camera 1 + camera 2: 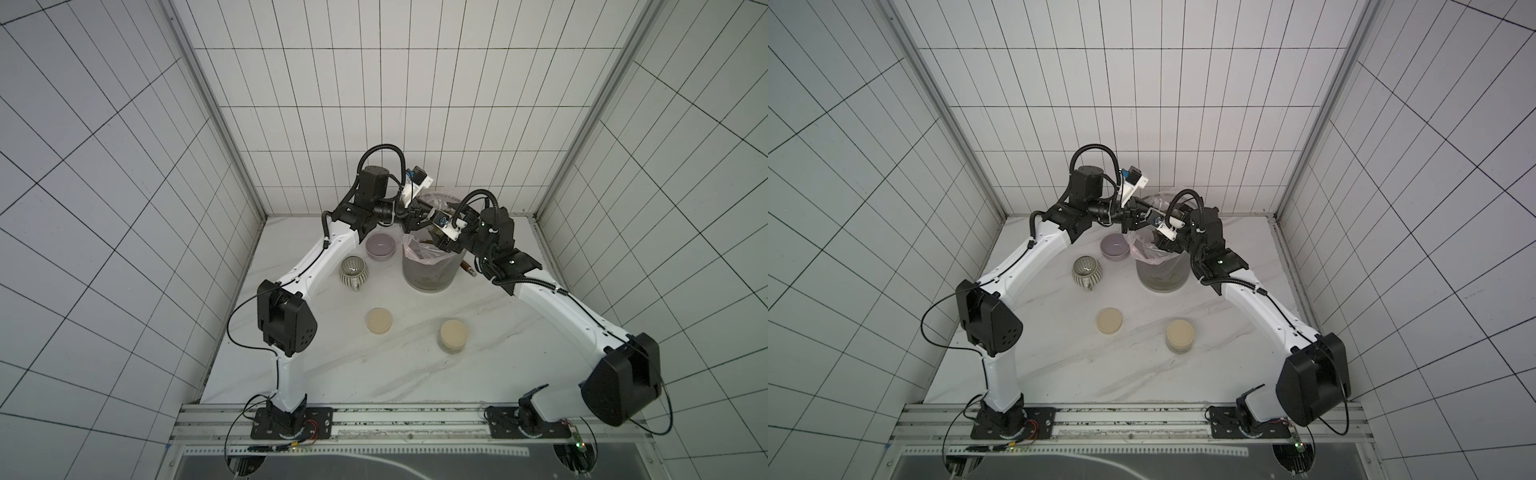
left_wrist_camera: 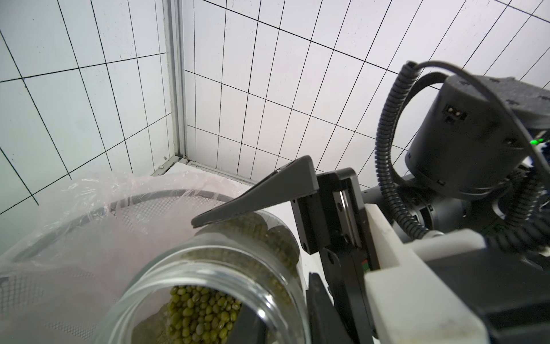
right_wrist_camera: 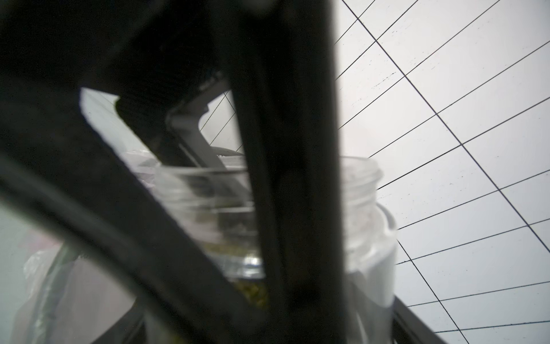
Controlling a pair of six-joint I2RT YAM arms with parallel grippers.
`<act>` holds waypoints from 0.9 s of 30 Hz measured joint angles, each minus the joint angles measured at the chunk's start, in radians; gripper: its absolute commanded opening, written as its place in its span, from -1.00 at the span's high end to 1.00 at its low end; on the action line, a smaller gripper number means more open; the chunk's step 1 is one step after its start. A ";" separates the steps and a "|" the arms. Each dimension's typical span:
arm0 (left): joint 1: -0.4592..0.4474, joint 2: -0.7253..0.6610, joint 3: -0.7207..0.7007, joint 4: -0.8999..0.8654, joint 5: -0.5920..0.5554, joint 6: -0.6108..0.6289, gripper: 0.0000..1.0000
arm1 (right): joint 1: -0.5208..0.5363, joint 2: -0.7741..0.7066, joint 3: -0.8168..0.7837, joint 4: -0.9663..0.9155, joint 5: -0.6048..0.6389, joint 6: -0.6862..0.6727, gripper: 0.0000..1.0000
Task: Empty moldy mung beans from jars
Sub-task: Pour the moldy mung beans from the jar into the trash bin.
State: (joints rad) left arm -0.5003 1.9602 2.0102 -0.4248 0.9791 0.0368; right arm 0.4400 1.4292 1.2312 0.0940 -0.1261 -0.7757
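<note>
Right fingers (image 2: 262, 196): clamped across open jar (image 2: 208, 268), one finger on each side.
Jar: tilted over bin (image 1: 428, 278); mung beans (image 2: 202, 312) inside.
Left fingers (image 1: 415, 220): near jar; spread cannot be told.

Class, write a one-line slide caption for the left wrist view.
Right hand holds an open glass jar of mung beans tilted over the pink-lined bin.

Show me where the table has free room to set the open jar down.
Free: the front strip of the table, nearer than the loose lid and the closed jar, and the gap between those two. Crowded: the back, around bin, bowl and mug.
</note>
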 measured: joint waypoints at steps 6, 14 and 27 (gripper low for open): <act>-0.003 0.013 0.003 0.053 0.000 -0.073 1.00 | -0.037 0.000 -0.015 0.031 -0.074 0.057 -0.84; 0.014 0.098 -0.016 0.166 -0.038 -0.243 1.00 | -0.111 -0.001 -0.033 0.095 -0.143 0.239 -0.99; 0.030 0.128 -0.033 0.246 -0.051 -0.397 1.00 | -0.201 -0.050 -0.031 0.182 -0.221 0.463 -0.95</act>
State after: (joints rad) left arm -0.4706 2.0884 1.9770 -0.1783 0.9283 -0.3599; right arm 0.2394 1.3792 1.1999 0.2764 -0.3473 -0.3130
